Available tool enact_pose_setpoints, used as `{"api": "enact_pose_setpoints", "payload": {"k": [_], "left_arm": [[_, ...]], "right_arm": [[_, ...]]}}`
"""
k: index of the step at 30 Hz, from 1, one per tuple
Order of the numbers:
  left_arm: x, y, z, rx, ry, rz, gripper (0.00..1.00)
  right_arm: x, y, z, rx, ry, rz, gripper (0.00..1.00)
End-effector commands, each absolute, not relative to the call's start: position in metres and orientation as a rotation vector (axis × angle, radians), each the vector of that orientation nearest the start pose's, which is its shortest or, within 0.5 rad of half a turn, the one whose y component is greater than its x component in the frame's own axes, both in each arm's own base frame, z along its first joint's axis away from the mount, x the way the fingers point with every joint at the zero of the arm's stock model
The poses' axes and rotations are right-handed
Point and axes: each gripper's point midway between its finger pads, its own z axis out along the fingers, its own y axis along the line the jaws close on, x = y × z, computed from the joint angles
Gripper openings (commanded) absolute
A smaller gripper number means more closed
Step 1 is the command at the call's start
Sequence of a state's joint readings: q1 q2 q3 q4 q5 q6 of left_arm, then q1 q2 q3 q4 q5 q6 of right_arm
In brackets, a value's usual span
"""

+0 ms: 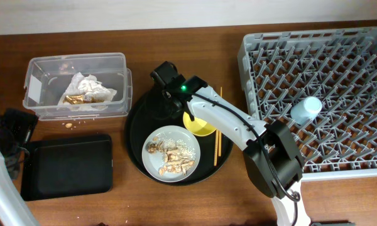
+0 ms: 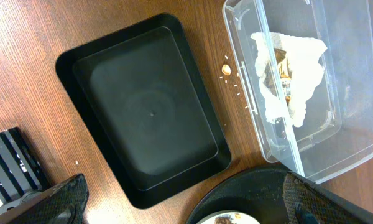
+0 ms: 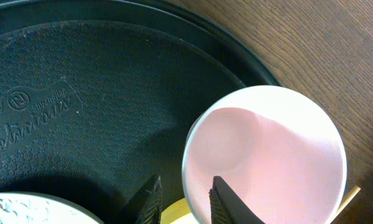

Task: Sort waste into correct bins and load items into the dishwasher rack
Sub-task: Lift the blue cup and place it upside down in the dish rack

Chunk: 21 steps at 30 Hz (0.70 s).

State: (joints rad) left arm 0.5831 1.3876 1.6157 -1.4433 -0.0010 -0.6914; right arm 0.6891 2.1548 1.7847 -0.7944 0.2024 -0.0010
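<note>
The small pink cup [image 3: 267, 162] stands upright on the large round black tray [image 1: 138, 125] beside the yellow bowl [image 1: 201, 129]. My right gripper [image 3: 185, 202] is open. One finger is inside the cup's rim and one outside, with small gaps on both sides. In the overhead view the gripper [image 1: 174, 107] hides the cup. The pale plate [image 1: 188, 147] holds food scraps [image 1: 169, 158]. Chopsticks [image 1: 217, 141] lie right of it. The napkin [image 1: 85, 90] lies in the clear tub [image 1: 38, 66]. The light-blue cup [image 1: 306, 110] is in the rack [image 1: 327, 63]. My left gripper [image 2: 186, 211] is wide open and empty.
The shallow black tray [image 1: 66, 166] lies empty at the front left, below the tub, and also shows in the left wrist view [image 2: 149, 112]. A few crumbs [image 1: 69, 124] lie on the wooden table between tub and tray. The rack fills the right side.
</note>
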Motion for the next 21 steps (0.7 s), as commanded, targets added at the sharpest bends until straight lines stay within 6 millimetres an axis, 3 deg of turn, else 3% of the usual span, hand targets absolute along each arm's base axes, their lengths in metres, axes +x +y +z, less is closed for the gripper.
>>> {"api": "enact_pose_setpoints", "payload": {"k": [1, 10, 14, 18, 21], "left_arm": [[0.235, 0.158, 0.258, -1.643, 2.241, -0.012, 0.99], [0.235, 0.158, 0.258, -1.643, 2.241, -0.012, 0.99], [0.235, 0.158, 0.258, -1.643, 2.241, -0.012, 0.99], [0.235, 0.158, 0.258, -1.643, 2.241, -0.012, 0.99], [0.235, 0.158, 0.258, -1.643, 2.241, -0.012, 0.99]], "right_arm": [[0.417, 0.298, 0.078, -0.853, 2.551, -0.095, 0.28], [0.419, 0.298, 0.067, -0.856, 2.561, -0.109, 0.28], [0.424, 0.296, 0.074, -0.842, 2.547, -0.130, 0.17], [0.434, 0.304, 0.110, -0.808, 2.501, -0.106, 0.07], [0.447, 0.295, 0.166, -0.708, 2.451, -0.153, 0.04]]}}
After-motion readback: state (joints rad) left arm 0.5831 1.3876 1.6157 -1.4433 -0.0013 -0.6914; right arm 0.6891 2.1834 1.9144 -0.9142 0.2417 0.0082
